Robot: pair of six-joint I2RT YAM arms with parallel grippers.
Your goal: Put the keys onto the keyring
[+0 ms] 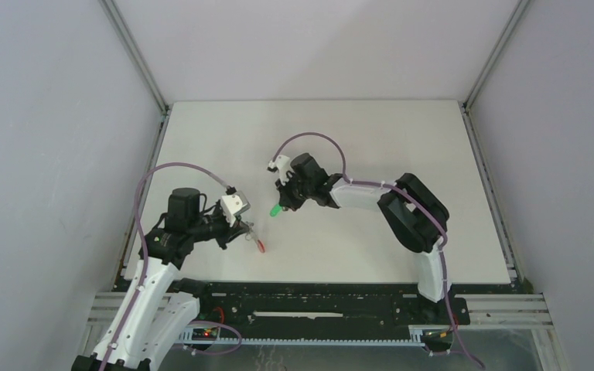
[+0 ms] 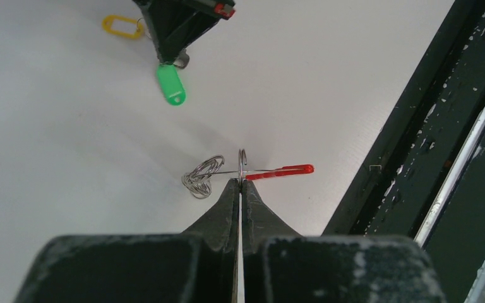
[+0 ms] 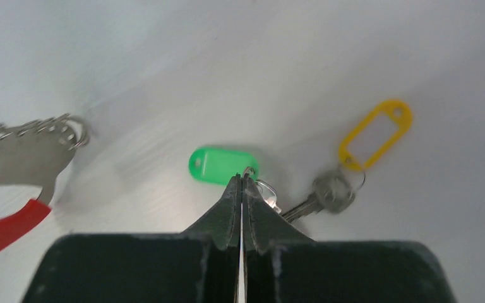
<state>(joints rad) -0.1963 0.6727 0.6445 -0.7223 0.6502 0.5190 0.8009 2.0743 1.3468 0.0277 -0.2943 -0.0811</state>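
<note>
1. Green-tagged key (image 3: 222, 165): the right end effector (image 3: 241, 182) has its jaws fully closed on the small wire ring beside the plastic tag. The key looks light and stiff. Its smooth ring would likely slip or swivel in the grip, so a hold close to the tag seems sound.
2. Keyring (image 2: 202, 178): thin, springy wire with coiled loops and a red straight section. The left end effector (image 2: 242, 183) is fully closed on the wire, over the front-left part of the counter (image 1: 371, 139). The keyring is light but liable to twist, and is best held close to the loop being threaded.
3. Yellow-tagged key (image 3: 331, 190): it lies on the counter just beside the green-tagged key.
4. Only the right wrist view shows the yellow-tagged key's metal head plainly. Only the left wrist view shows the pinch on the keyring. The top view shows the two end effectors near each other but apart.
</note>
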